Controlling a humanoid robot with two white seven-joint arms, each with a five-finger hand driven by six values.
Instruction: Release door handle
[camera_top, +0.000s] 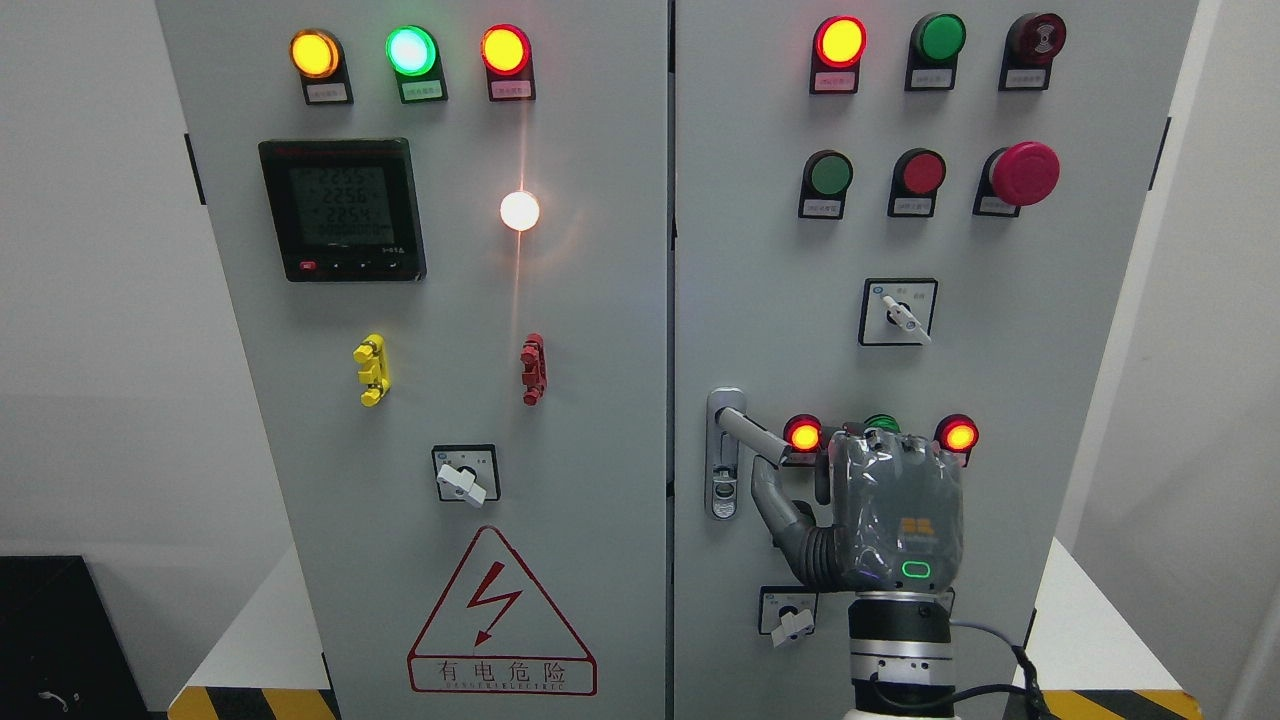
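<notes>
The grey door handle is a lever on the right cabinet door, mounted on a metal lock plate near the door's left edge and slanting down to the right. My right hand rises from the bottom edge just right of the lever, with its back toward the camera. Its thumb is spread out to the left, lying just below the lever's free tip. The lever's tip shows bare, with nothing wrapped around it. The hand covers a green lamp behind its knuckles. The left arm does not show.
Two lit red lamps flank the hand. A rotary switch sits below the thumb, and another one is above. The left door carries a meter and a warning triangle. A cable hangs beside the wrist.
</notes>
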